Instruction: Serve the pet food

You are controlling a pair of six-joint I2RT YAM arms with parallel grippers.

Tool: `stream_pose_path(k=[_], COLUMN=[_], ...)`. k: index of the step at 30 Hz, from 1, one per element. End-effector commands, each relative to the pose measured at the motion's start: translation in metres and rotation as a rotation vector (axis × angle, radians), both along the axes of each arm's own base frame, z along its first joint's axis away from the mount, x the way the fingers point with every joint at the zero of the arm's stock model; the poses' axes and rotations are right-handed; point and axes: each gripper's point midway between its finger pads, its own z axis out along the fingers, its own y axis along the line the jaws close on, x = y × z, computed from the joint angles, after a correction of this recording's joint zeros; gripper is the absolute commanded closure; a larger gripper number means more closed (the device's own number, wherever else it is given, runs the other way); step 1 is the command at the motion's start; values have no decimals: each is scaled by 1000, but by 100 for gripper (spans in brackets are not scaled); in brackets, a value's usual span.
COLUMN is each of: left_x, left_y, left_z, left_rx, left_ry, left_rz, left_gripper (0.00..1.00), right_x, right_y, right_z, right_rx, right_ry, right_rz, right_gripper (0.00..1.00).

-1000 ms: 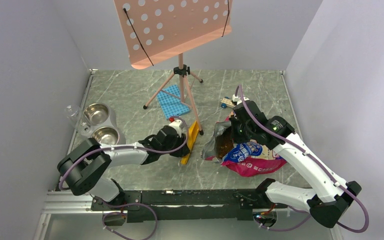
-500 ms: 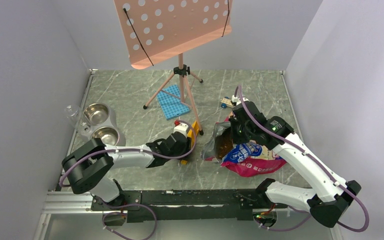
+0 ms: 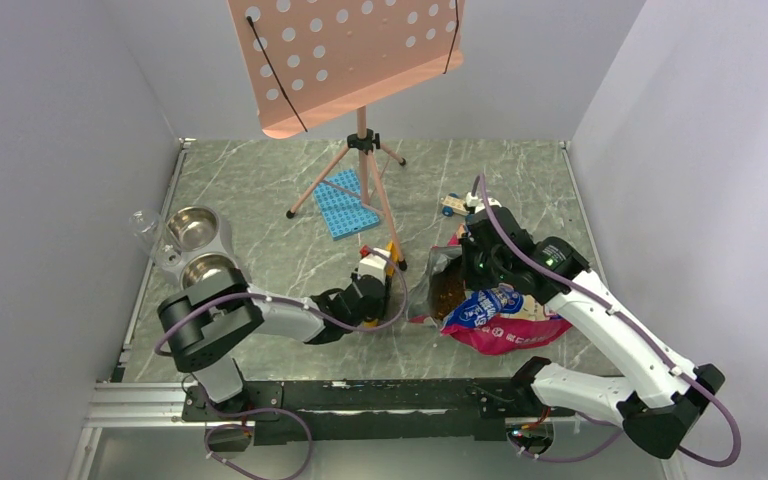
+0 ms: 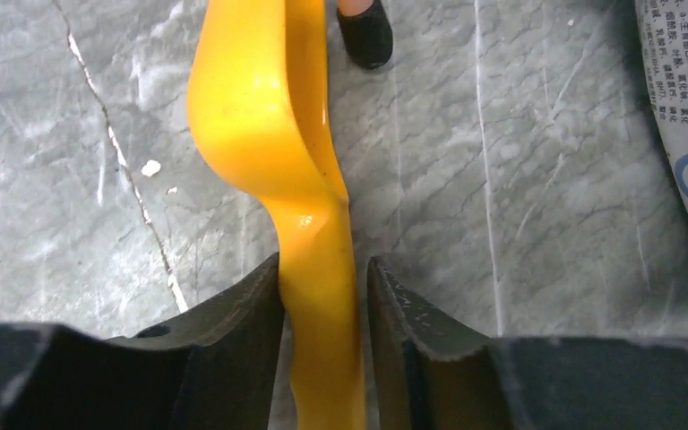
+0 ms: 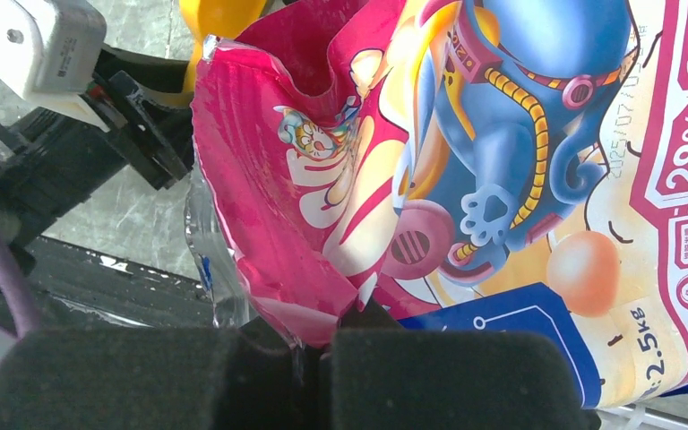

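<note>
Bottom of the overhead view: both arms rise from a black rail (image 3: 360,397) at the near edge of the grey marbled table (image 3: 280,240).

The left gripper (image 4: 322,291) lies low at centre frame. Its jaws are parted astride the handle of a yellow scoop (image 4: 255,107). One finger touches the handle and a thin gap shows at the other, so no firm clamp is seen. The scoop lies on the table with its bowl end pointing away from the arm.

Just right of the scoop, a pink-and-blue bag (image 5: 520,179) lies on its side with its mouth toward the scoop. The right gripper (image 5: 322,345) is closed, pinching the bag's upper rim, and the mouth gapes. The pet food (image 3: 450,291) shows as a brown mass inside that mouth.

At middle left, two steel bowls (image 3: 192,228) sit side by side, well apart from the bag.

Farther back are a blue mat (image 3: 348,205), a small toy car (image 3: 452,206) and a pink music stand (image 3: 345,60).
</note>
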Motion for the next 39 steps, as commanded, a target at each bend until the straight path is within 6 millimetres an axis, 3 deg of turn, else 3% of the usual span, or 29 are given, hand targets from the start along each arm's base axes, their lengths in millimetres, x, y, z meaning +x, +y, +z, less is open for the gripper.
stream_pose_path(k=[1, 4, 9, 13, 18, 20, 25, 27, 30, 34, 39], left_x=[3, 7, -2, -31, -90, -113, -139, -146, -151, -161, -162], left_y=[-15, -24, -19, -3, 3, 18, 58, 61, 55, 28, 5], left_z=[-5, -4, 3, 24, 78, 101, 164, 193, 220, 251, 271], left_rx=[-19, 2, -7, -34, -188, -204, -226, -278, -350, -435, -550], left_ry=[-61, -85, -31, 85, 313, 393, 493, 561, 694, 852, 955], left_rz=[20, 49, 76, 40, -146, -174, -183, -246, -316, -445, -496], left_gripper=[62, 71, 100, 100, 100, 100, 100, 100, 100, 100, 100], right_x=[4, 1, -1, 0, 10, 16, 27, 29, 25, 15, 7], right_y=[4, -2, -3, 0, -5, -7, -5, -2, 9, 16, 19], right_z=[18, 15, 20, 26, 30, 32, 40, 42, 48, 56, 65], right_rx=[57, 33, 48, 84, 71, 52, 41, 45, 82, 122, 137], right_ry=[-62, -58, -80, -109, -185, -217, -275, -290, -313, -343, -356], right_rz=[-16, -6, 0, -1, -6, -6, 0, 23, 112, 202, 264], right_gripper=[100, 100, 100, 100, 100, 100, 100, 100, 100, 100, 100])
